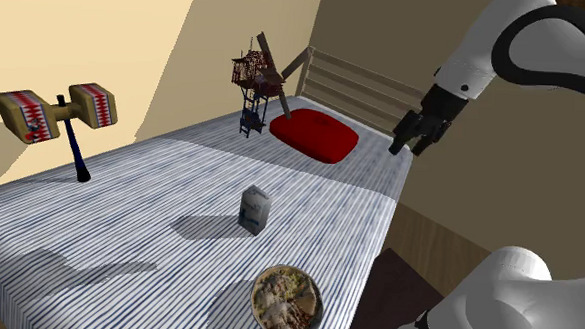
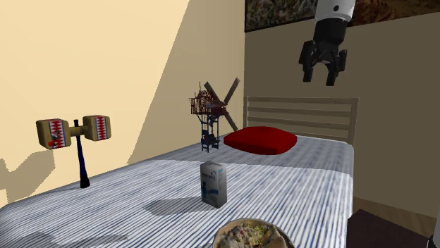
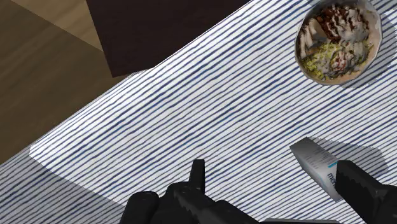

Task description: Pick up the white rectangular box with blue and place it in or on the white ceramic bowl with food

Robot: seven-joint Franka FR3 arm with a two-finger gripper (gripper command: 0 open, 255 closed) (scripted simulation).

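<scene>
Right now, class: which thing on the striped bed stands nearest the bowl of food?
The small upright box, white with blue print. It stands close to the bowl; the red cushion, windmill model and mallet sit farther off.

Blue-and-white striped bedcover (image 1: 108, 222), a red pillow (image 1: 315, 135), a white box (image 2: 214, 183) with blue print — and an all-black gripper (image 2: 319, 75).

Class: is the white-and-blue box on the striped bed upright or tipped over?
Upright. The box stands on its small end on the bed, taller than wide.
</scene>
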